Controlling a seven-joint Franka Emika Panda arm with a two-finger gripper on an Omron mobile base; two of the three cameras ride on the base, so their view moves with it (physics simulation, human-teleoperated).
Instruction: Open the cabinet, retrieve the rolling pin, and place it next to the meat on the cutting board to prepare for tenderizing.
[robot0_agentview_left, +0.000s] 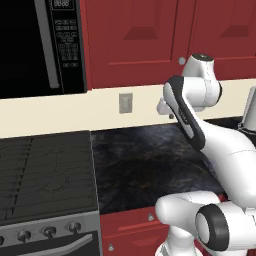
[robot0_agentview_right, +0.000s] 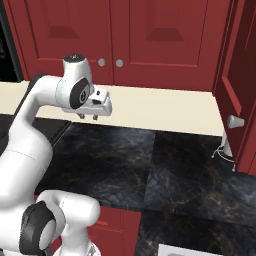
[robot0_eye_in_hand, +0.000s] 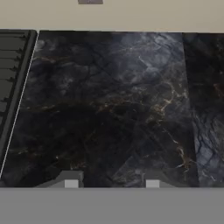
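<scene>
Above the dark marbled stone worktop (robot0_agentview_right: 150, 165), near its back edge, the fingers (robot0_agentview_right: 88, 116) point down, part open, gripping nothing. The tall dark-red wall cabinet door (robot0_agentview_right: 239, 75) stands shut at the worktop's right end, well apart from the fingers, to their right. Its interior is hidden; the rolling pin probably lies there.

Stove (robot0_agentview_left: 45, 175) left of counter (robot0_agentview_left: 145, 165) — cabinet (robot0_agentview_left: 135, 35) above, microwave (robot0_agentview_left: 40, 45) over stove.
</scene>
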